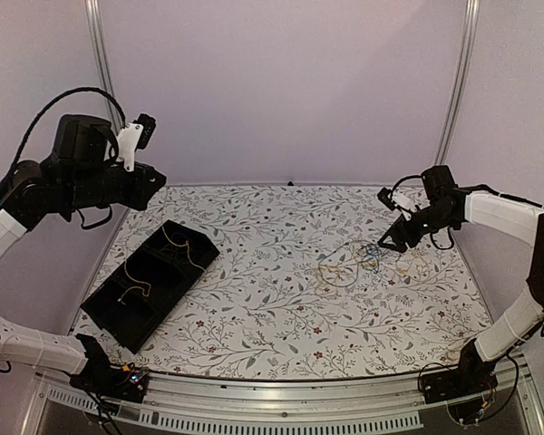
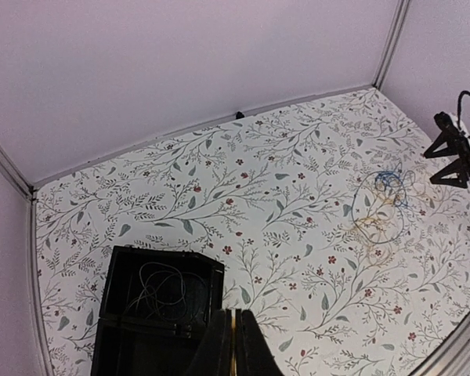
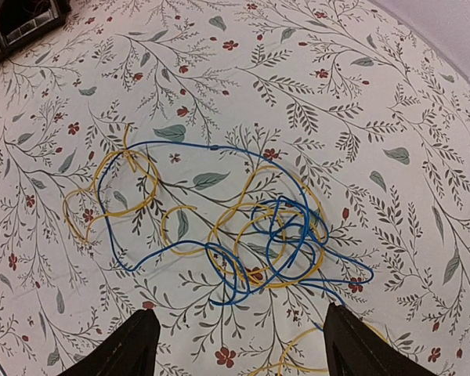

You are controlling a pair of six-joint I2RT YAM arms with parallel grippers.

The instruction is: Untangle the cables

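Right tool [image 3: 239, 313] gapes wide, empty, above the cables [image 3: 243, 235] near the worktop's [image 1: 281, 308] right edge; left tool [image 2: 233, 338] is clamped shut, empty.

Top view looks down on the whole table [image 1: 254, 299] from behind. Left wrist high, right wrist close — both see cables [image 3: 286, 235].

Floral table [image 1: 272, 317] bearing a black tray [image 1: 163, 299] and tangled cables [image 3: 266, 243]

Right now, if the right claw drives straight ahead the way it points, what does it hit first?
Probably the tangle of blue and yellow cables lying on the table, centred ahead of the open right claw; how far off is unclear.
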